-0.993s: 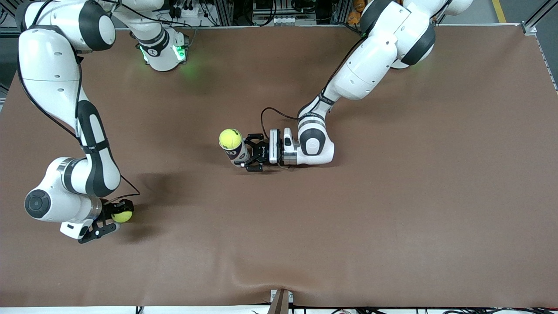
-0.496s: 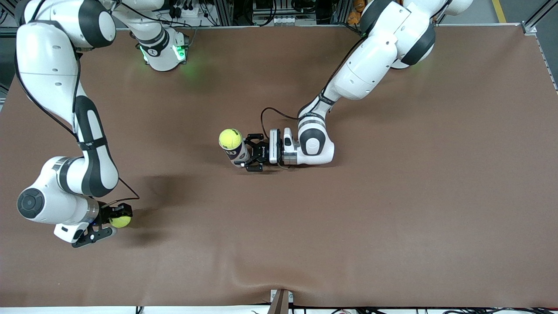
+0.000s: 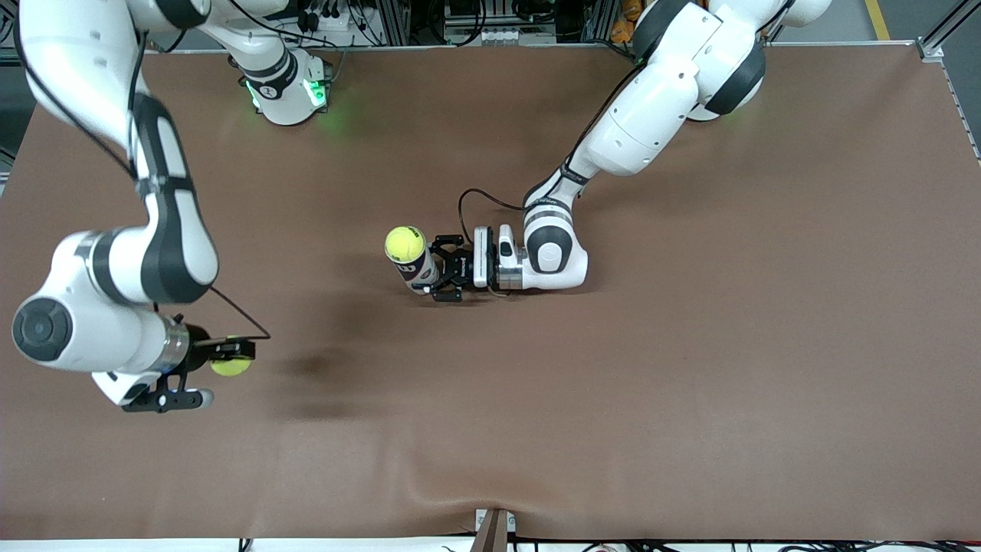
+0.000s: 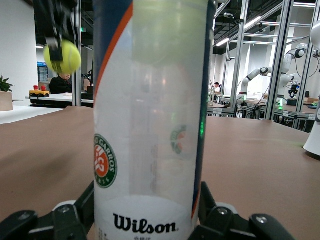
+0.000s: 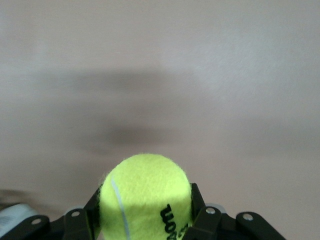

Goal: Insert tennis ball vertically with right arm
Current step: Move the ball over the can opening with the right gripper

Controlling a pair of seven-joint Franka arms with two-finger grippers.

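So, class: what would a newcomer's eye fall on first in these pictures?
Probably the clear tennis-ball can standing upright mid-table with a yellow ball at its top, gripped low by the left claw. Next, the second tennis ball clamped in the right claw, above the right arm's end of the brown table.
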